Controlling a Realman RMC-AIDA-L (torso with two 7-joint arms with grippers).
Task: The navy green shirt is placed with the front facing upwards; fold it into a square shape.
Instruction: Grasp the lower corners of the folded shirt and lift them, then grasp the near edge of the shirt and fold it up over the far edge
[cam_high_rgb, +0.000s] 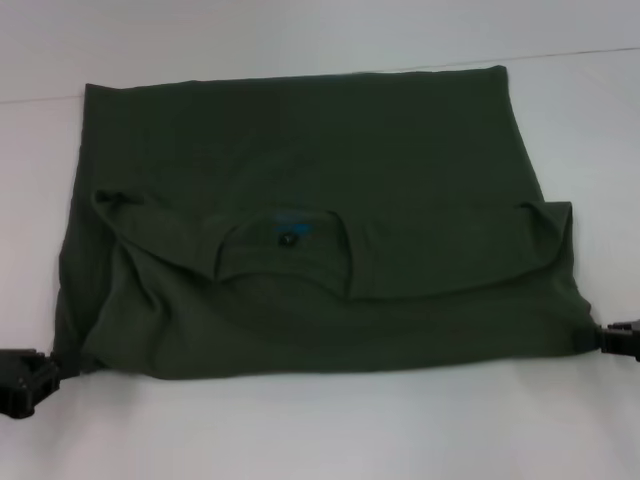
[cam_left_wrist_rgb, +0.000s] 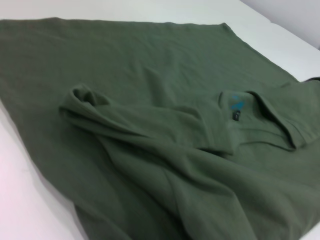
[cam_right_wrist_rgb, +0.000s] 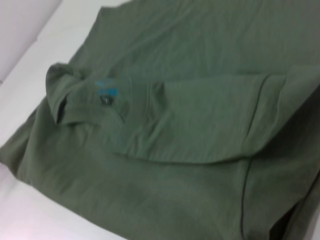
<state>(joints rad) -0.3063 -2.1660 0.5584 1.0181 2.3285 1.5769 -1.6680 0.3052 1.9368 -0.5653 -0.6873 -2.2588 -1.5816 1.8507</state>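
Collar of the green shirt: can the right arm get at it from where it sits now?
Probably yes. The collar lies exposed on top of the folded green shirt, nothing covering it. The right end effector sits at the shirt's near right corner, with only flat cloth between.

Lighting: even, diffuse, overhead; my views soft throughout. Shadows: faint under shirt (cam_high_rgb: 300, 150) folds. Glare: mild on table (cam_high_rgb: 320, 430).

olive-green shirt (cam_high_rgb: 300, 150) w/ blue collar print (cam_high_rgb: 292, 218)
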